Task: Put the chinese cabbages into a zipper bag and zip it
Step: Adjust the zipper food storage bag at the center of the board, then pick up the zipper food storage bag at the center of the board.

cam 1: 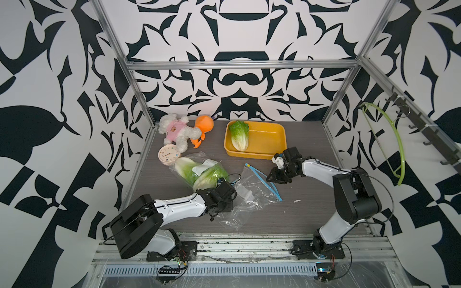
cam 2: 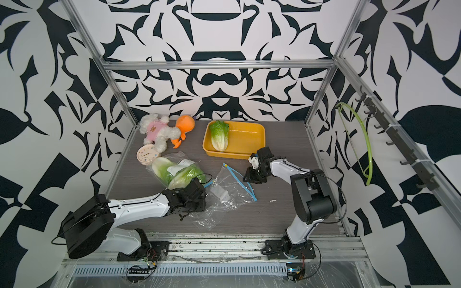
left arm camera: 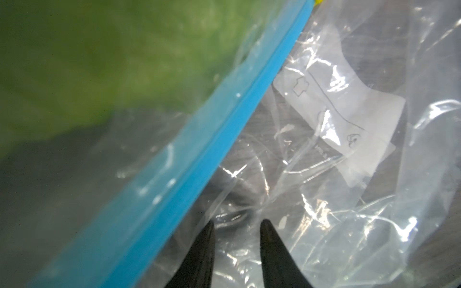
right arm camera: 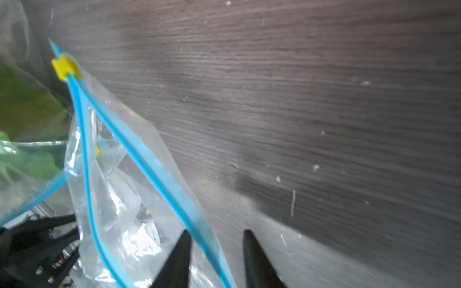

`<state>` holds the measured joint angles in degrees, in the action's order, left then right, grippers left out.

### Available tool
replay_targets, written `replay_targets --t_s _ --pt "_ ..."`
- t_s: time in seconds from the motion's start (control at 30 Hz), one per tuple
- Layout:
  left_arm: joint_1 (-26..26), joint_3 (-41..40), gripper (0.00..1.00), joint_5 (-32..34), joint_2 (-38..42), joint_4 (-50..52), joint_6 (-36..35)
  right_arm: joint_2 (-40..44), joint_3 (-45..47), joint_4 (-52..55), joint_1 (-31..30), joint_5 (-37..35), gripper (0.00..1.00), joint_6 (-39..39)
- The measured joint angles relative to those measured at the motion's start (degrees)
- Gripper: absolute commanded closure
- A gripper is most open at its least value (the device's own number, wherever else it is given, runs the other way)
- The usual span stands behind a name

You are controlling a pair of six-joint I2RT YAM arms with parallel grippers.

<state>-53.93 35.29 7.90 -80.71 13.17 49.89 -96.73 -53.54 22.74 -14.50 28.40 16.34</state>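
Right wrist: crinkly clear zipper bag, blue strip between parted right fingers.
Left fingers: parted, low over bag; grasp untellable.
Cabbages: 2 bagged, 1 in yellow tray.

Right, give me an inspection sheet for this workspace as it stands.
Surface: dark wood-grain table, one white scrap near the right arm.
Job's things: one cabbage in the yellow tray; two cabbages inside a clear zipper bag; second zipper bag empty, its blue zip strip parted.
Clutter: white plush dog, orange plush, small clock, all at the far left corner.
Grippers: left gripper fingers apart over clear plastic; right gripper fingers apart, zip strip running between them.
Cables: black cable looped at the left wrist; second cable along the right arm.
Surroundings: patterned walls, aluminium frame, green hoop hung on the right wall.
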Motion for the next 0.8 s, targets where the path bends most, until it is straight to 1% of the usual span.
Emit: replay_targets --t_s 0.07,0.13,0.17,0.3,0.37,0.5,0.57,0.63,0.7,0.8 --pt "0.0 0.3 0.63 0.2 -0.3 0.2 -0.1 -0.2 1.0 -0.9 0.0 0.4 0.89 0.4" --pt "0.0 0.5 0.59 0.3 -0.3 0.5 -0.2 0.1 1.6 -1.4 0.0 1.0 0.98 0.4" --pt "0.0 0.6 0.57 0.3 -0.3 0.6 -0.3 0.3 1.9 -1.6 0.0 1.4 1.00 0.6" --pt "0.1 1.8 0.51 0.2 0.1 2.6 -0.3 4.2 3.7 -2.0 0.6 2.5 1.00 1.8" --pt "0.1 3.1 0.47 0.0 1.6 3.7 -0.3 8.3 4.6 -1.7 1.6 3.1 1.00 2.9" --pt "0.2 7.1 0.46 -0.2 9.2 5.6 -0.2 17.7 3.9 1.5 3.5 2.6 1.00 4.3" --pt "0.2 10.5 0.43 0.2 13.3 6.4 -0.2 21.5 1.4 5.1 3.7 1.7 1.00 4.9" --pt "0.2 14.7 0.43 0.8 15.9 6.7 -0.3 24.1 -2.0 8.3 3.7 0.8 1.00 5.6" --pt "0.2 19.7 0.43 1.2 16.4 7.5 -0.3 26.2 -6.3 11.6 3.7 -0.3 1.00 6.8" --pt "0.2 28.6 0.42 1.5 14.1 9.5 -0.4 28.8 -14.0 16.0 3.7 -2.0 1.00 8.9"
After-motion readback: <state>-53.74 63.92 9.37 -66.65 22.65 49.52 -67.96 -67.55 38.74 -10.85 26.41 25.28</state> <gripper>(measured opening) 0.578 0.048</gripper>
